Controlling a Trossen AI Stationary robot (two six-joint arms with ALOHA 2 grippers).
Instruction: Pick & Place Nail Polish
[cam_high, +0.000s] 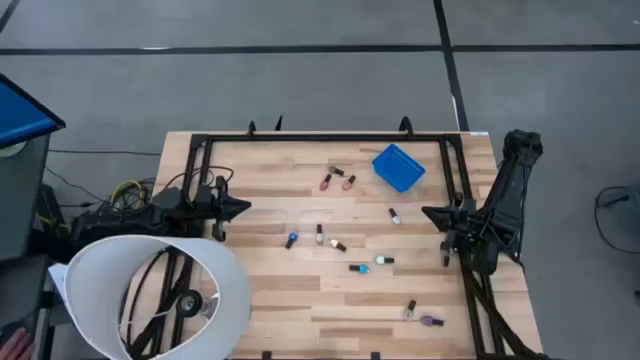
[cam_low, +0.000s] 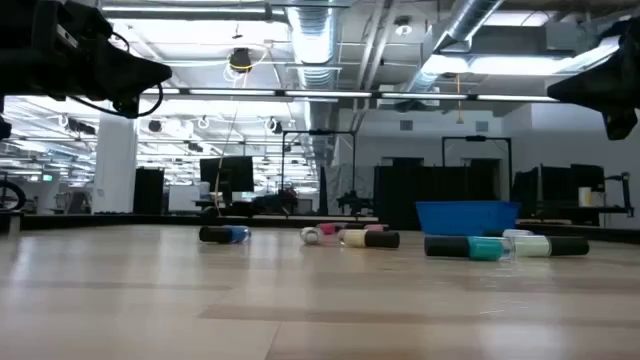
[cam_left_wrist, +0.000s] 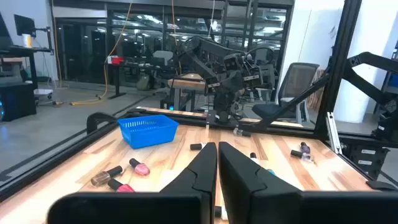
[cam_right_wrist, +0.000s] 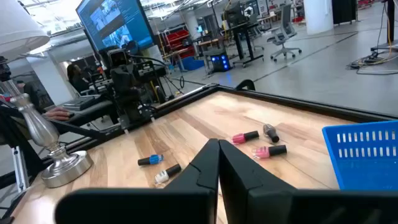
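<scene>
Several tiny nail polish bottles lie on their sides, scattered on the wooden table: two pink ones (cam_high: 337, 181) at the far middle, a blue one (cam_high: 291, 240), a teal one (cam_high: 359, 268), a purple one (cam_high: 431, 321) near the front right. My left gripper (cam_high: 246, 208) is shut and empty, held above the table's left side. My right gripper (cam_high: 427, 212) is shut and empty above the right side. They point at each other.
A blue plastic bin (cam_high: 398, 166) stands at the far right of the table, also in the left wrist view (cam_left_wrist: 148, 130). A black frame (cam_high: 330, 137) runs round the table's edges. A white lampshade (cam_high: 160, 295) stands at the front left corner.
</scene>
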